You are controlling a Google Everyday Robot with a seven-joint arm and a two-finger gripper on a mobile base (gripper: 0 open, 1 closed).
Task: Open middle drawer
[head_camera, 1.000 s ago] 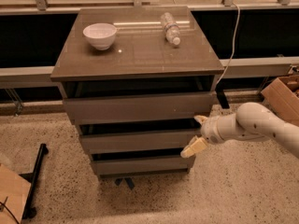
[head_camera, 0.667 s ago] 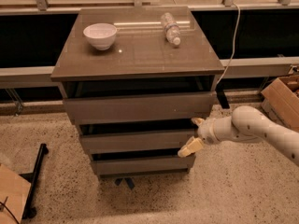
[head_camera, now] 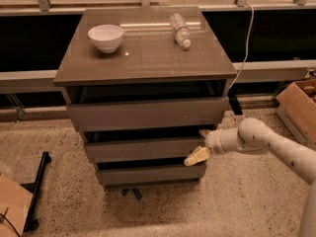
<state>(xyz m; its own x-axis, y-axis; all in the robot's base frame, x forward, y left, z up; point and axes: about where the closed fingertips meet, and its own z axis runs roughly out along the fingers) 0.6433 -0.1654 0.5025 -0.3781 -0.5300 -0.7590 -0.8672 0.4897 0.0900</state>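
The cabinet [head_camera: 148,58] has three grey-brown handleless drawers. The middle drawer [head_camera: 143,149] is the medium front between the wide top drawer [head_camera: 148,113] and the small bottom drawer [head_camera: 148,174]. My gripper [head_camera: 200,145] comes in from the right on a white arm [head_camera: 266,142] and sits at the middle drawer's right end. Its fingers are spread: the upper one reaches the dark gap above the drawer front, and the lower fingertip [head_camera: 196,157] lies at the front's lower edge. The gripper holds nothing.
A white bowl [head_camera: 105,36] and a lying plastic bottle [head_camera: 180,29] sit on the cabinet top. A cardboard box [head_camera: 298,107] stands on the floor at right. Another cardboard piece [head_camera: 12,206] and a black stand [head_camera: 37,191] are at left. A white cable [head_camera: 244,48] hangs behind.
My gripper has moved slightly left, closer onto the right end of the middle drawer front. The drawers have not moved.
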